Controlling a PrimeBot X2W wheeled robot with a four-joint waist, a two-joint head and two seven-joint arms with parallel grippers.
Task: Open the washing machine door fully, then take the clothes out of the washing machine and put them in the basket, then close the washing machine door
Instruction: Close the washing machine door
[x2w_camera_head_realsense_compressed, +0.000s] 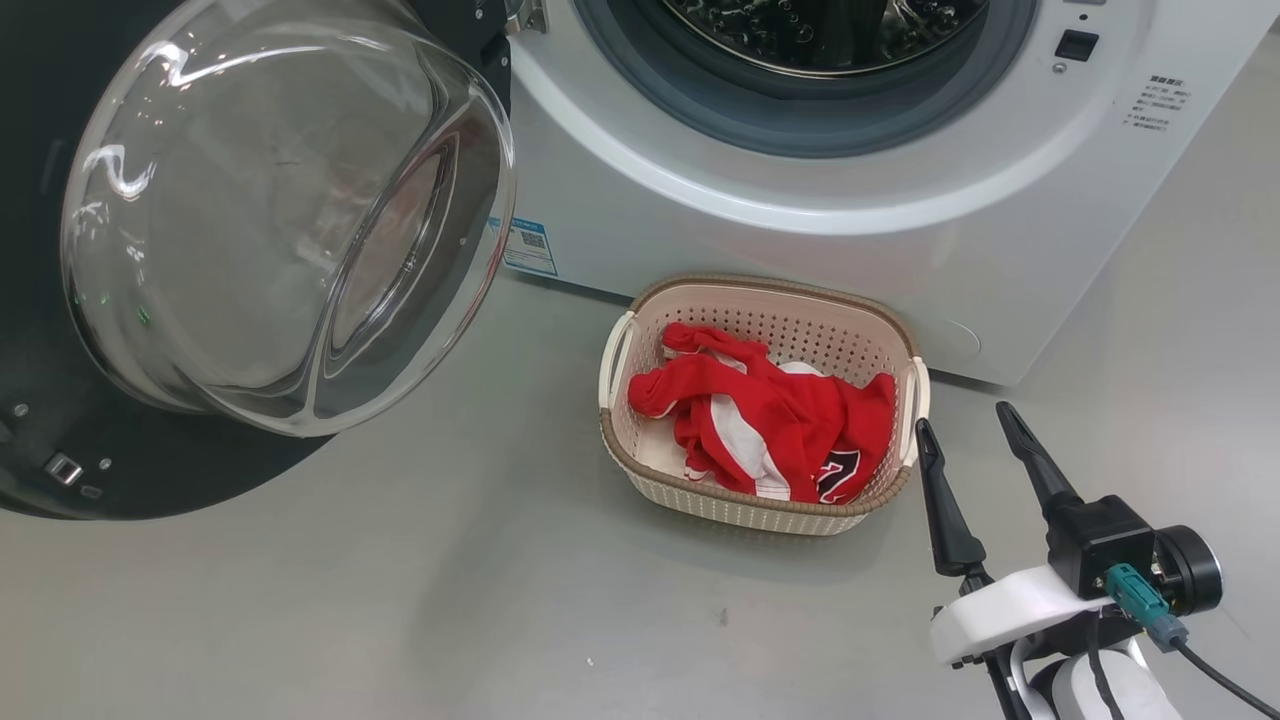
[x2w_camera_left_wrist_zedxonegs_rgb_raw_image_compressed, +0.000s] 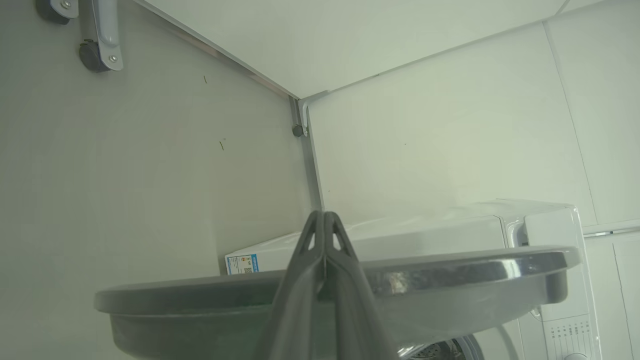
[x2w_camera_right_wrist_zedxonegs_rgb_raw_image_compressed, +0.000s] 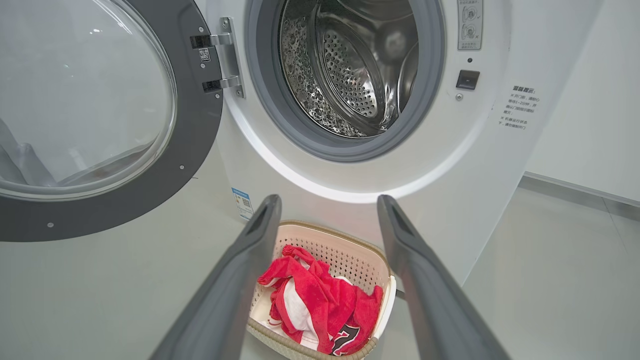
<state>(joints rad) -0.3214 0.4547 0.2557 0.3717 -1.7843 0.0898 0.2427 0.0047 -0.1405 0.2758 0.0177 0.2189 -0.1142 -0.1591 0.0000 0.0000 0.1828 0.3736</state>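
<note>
One heap of clothes (x2w_camera_head_realsense_compressed: 770, 425) lies in the basket (x2w_camera_head_realsense_compressed: 765, 288), right gripper (x2w_camera_head_realsense_compressed: 962, 417) splayed.

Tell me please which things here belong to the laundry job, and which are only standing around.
Belong to the job:
- washing machine
- door, open
- red clothes, in the basket
- basket
- right pincer, open
- left pincer, shut

Only standing around:
- grey castor
- wall panels
- floor
</note>
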